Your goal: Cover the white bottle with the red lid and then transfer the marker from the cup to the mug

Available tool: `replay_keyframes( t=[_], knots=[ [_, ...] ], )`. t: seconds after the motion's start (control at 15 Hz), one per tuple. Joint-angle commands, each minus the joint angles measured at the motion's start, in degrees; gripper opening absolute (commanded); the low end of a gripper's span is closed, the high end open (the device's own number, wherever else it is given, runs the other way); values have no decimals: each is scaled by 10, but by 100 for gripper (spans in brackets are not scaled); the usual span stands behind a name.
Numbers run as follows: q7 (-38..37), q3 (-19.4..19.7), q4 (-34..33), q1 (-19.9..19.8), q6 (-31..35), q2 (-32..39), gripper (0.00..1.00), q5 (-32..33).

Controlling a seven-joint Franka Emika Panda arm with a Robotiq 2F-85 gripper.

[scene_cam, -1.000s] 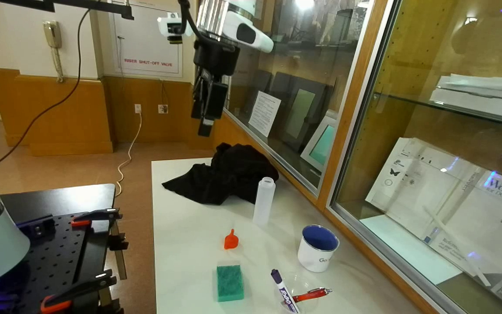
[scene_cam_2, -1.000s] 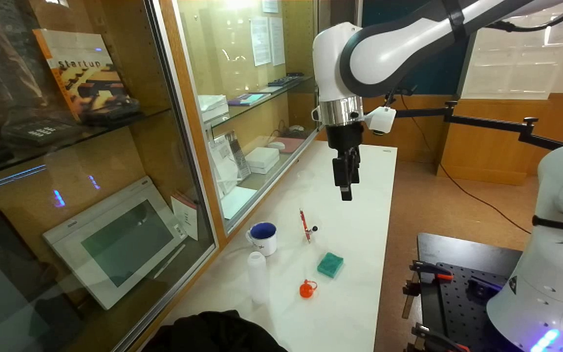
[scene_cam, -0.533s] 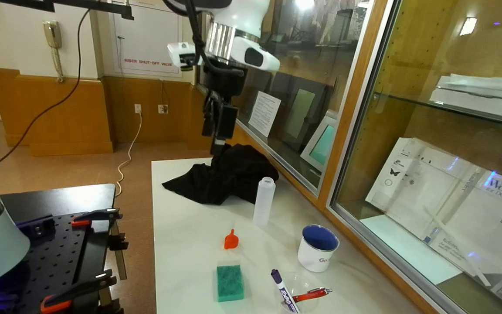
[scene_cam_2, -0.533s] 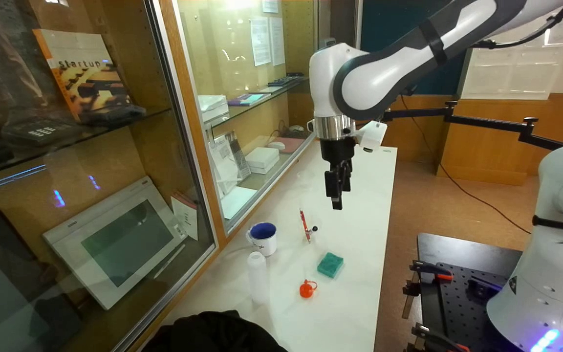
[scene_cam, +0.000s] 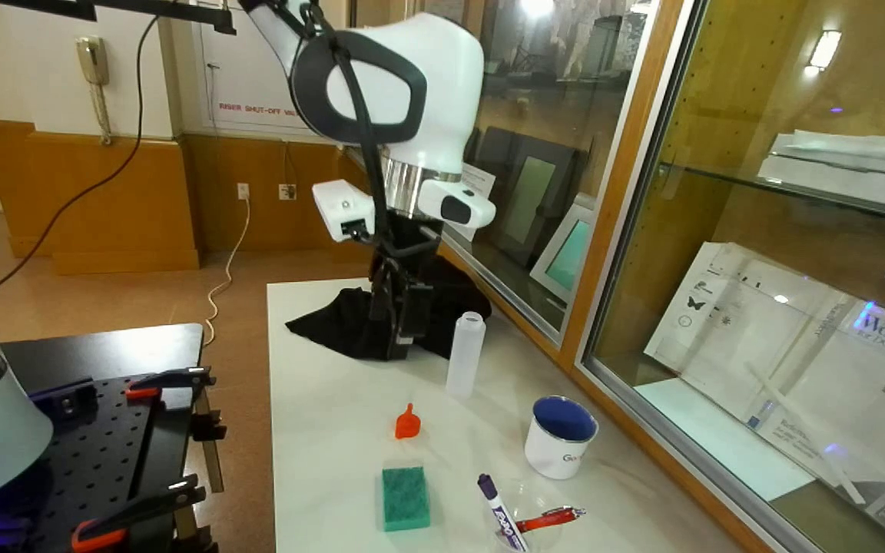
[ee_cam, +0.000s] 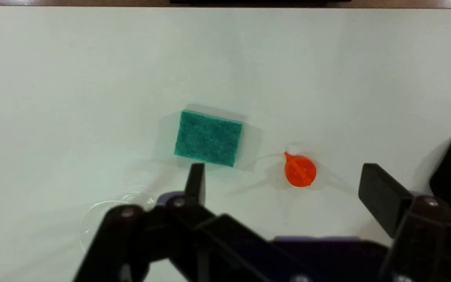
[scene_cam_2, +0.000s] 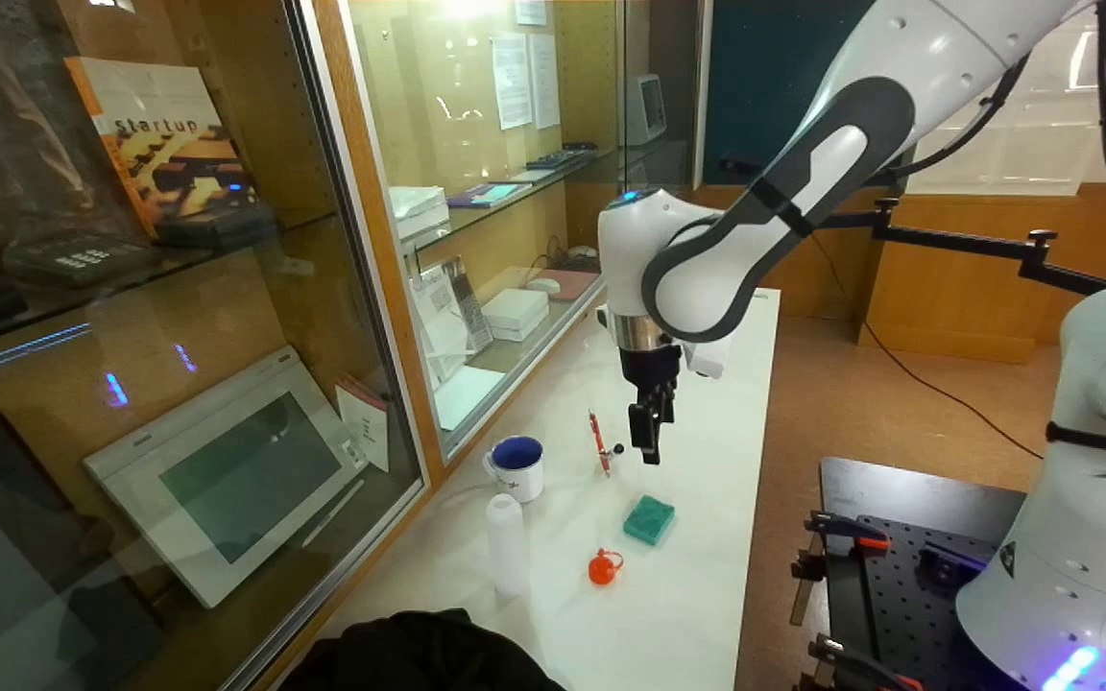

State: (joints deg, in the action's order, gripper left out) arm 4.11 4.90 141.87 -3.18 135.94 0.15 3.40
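My gripper (scene_cam: 399, 347) is open and empty above the table. In the wrist view its fingers stand wide apart, and the red lid (ee_cam: 300, 171) shows on the table between and beyond them. The lid also shows in both exterior views (scene_cam: 407, 422) (scene_cam_2: 602, 568). The white bottle (scene_cam: 465, 355) stands upright, uncapped, in both exterior views (scene_cam_2: 506, 547). The dark-capped marker (scene_cam: 501, 511) leans in the clear cup (scene_cam: 532, 501), whose rim shows in the wrist view (ee_cam: 104, 202). The white mug (scene_cam: 558, 455) with blue inside stands near the bottle. Bottle, mug and marker cannot be made out in the wrist view.
A green sponge (scene_cam: 406, 499) lies near the lid and shows in the wrist view (ee_cam: 210, 137). A red pen (scene_cam: 551, 519) leans in the clear cup. A black cloth (scene_cam: 339, 326) lies at the table end beside the bottle. A glass cabinet (scene_cam_2: 438, 422) borders the table.
My gripper has come down toward the table, moving slightly right in one exterior view and left in the other. The objects on the table have not moved.
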Motion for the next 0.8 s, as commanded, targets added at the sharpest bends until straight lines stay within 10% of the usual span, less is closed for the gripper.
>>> replay_keyframes(
  t=[0.0, 0.73],
  knots=[
    [-14, 1, 0, -8, 85, 65, 100, 3],
    [67, -31, -10, -23, 183, 140, 100, -97]
  ],
)
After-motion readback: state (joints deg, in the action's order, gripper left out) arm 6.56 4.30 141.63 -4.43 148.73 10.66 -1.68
